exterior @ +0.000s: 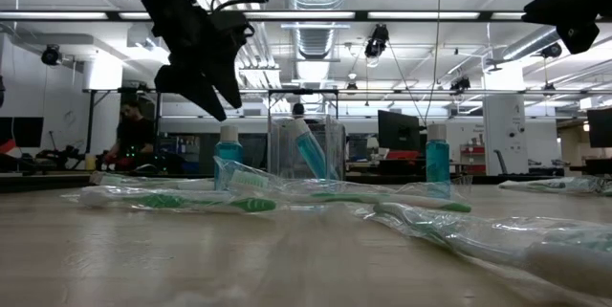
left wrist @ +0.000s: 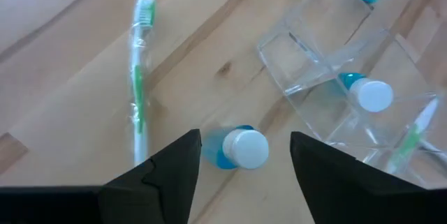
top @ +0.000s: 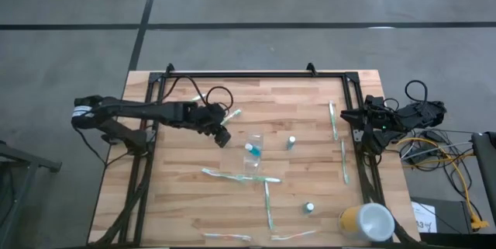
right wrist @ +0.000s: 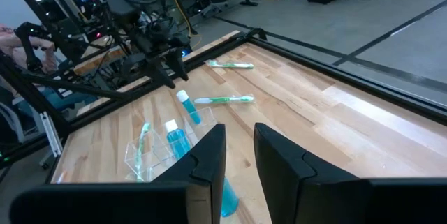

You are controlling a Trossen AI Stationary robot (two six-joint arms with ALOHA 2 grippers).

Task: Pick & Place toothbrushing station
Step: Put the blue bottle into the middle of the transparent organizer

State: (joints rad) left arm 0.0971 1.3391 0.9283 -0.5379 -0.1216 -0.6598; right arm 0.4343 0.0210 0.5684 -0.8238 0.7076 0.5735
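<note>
My left gripper (top: 223, 137) hangs open above the table's middle, fingers slanting down. Just below and between its fingertips (left wrist: 244, 140) a blue tube with a white cap (left wrist: 241, 147) stands upright on the wood (exterior: 228, 154), untouched. Beside it stands the clear cup (top: 256, 140). A second tube (left wrist: 370, 95) leans in the cup, and a green-and-white toothbrush (left wrist: 412, 137) lies on the wood at its near side. Another tube (top: 291, 142) stands right of the cup. My right gripper (top: 360, 115) waits at the table's right edge, with a narrow gap between its fingers (right wrist: 239, 161) and nothing in it.
Wrapped toothbrushes lie scattered: one by the left gripper (top: 232, 115), two near the right edge (top: 333, 117), and others toward the near edge (top: 232, 175). One more tube (top: 309, 207) stands near the front. A yellow cup with a white top (top: 366, 222) sits at the near right corner.
</note>
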